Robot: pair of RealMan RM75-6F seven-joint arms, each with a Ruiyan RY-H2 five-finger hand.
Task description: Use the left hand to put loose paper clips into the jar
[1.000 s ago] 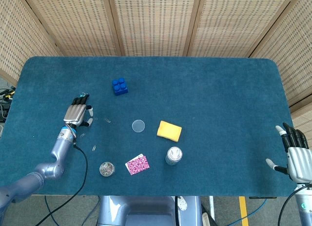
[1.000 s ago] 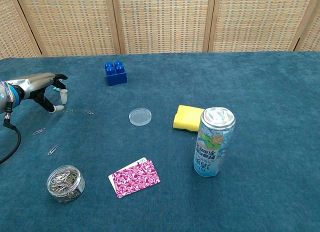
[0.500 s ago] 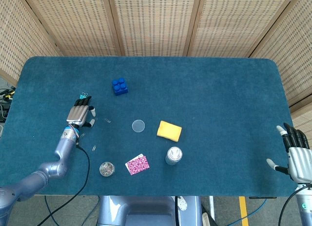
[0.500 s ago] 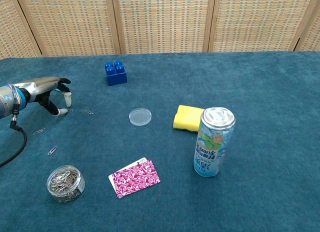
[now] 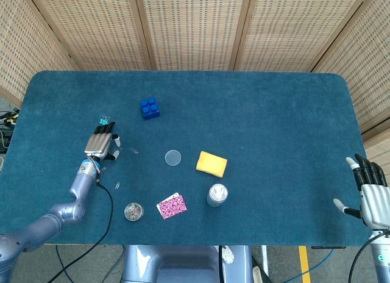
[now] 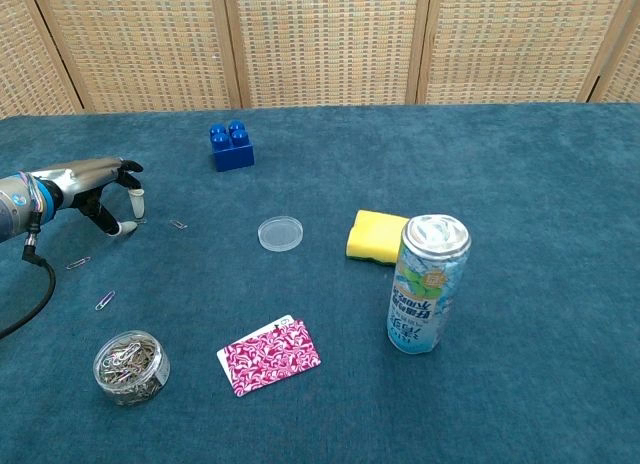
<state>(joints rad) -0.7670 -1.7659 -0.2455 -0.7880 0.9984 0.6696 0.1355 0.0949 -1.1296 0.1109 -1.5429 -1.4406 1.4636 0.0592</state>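
Note:
My left hand hovers low over the blue cloth at the left, fingers pointing away and apart, nothing visibly held. In the chest view the left hand has its thumb and a fingertip pointing down beside a loose paper clip. Two more clips lie nearer me. The clear jar, holding several clips, stands open at the front left, also seen as the jar from the head. My right hand hovers open at the table's front right edge.
A round clear lid lies mid-table. A blue brick sits behind, a yellow sponge and a drink can to the right, a pink patterned card beside the jar. A teal binder clip lies just beyond my left fingers.
My left hand has crept a little back and to the right toward the loose clips, with the thumb lowering. The right hand stays put.

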